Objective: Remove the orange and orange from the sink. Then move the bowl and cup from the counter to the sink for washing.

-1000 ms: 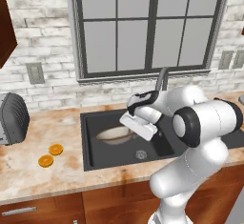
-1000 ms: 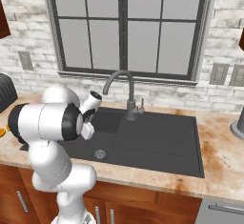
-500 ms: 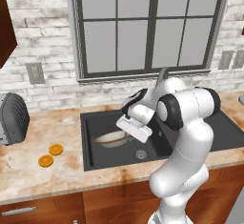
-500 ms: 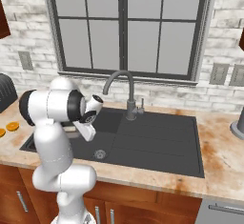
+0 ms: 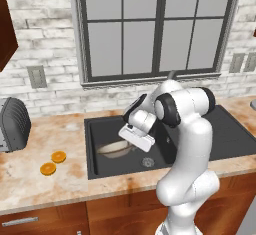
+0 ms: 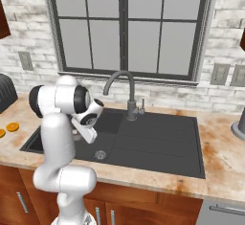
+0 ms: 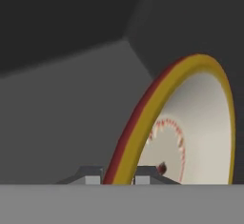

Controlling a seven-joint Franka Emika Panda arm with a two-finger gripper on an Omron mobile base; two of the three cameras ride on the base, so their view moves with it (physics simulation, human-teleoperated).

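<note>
My gripper (image 5: 128,142) is down in the left half of the black sink (image 5: 100,128), shut on the rim of the bowl (image 5: 113,149). The bowl is cream inside with a tan rim and sits low in the basin. In the hand view its yellow-brown rim passes between my fingertips, with the gripper (image 7: 118,173) clamped on it and the bowl (image 7: 202,118) tilted against the sink's dark walls. Both oranges (image 5: 58,156) (image 5: 48,168) lie on the counter (image 5: 30,184) left of the sink, also seen as oranges (image 6: 12,126) at the left edge. The cup is out of view.
A dark curved faucet (image 6: 119,82) rises behind the sink (image 6: 158,145), whose right part is a flat drainboard. A grey toaster (image 5: 12,124) stands at the far left of the counter. A dark round object (image 6: 239,124) sits on the counter at the far right.
My arm's upper links have swung up and to the left over the sink. The bowl has shifted slightly left and down in the basin, still in my grip.
</note>
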